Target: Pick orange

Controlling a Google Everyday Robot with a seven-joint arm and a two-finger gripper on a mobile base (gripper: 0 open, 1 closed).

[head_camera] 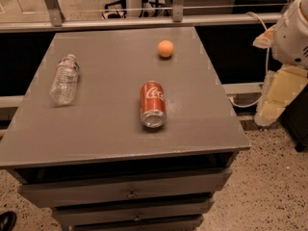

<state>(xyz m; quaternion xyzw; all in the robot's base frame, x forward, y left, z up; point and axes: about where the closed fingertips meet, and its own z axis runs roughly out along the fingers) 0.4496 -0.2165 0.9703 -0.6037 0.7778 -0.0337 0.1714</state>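
The orange (165,48) is a small round orange fruit resting on the grey table top (110,124), toward the far right part. My gripper (275,102) hangs off the table's right side, beige below the white arm (294,32). It is well to the right of the orange, higher than the table top, and touches nothing.
A red Coca-Cola can (153,105) lies on its side in the middle of the table, nearer than the orange. A clear plastic water bottle (64,78) lies at the left. Drawers (130,194) front the table. A rail and a cable run behind.
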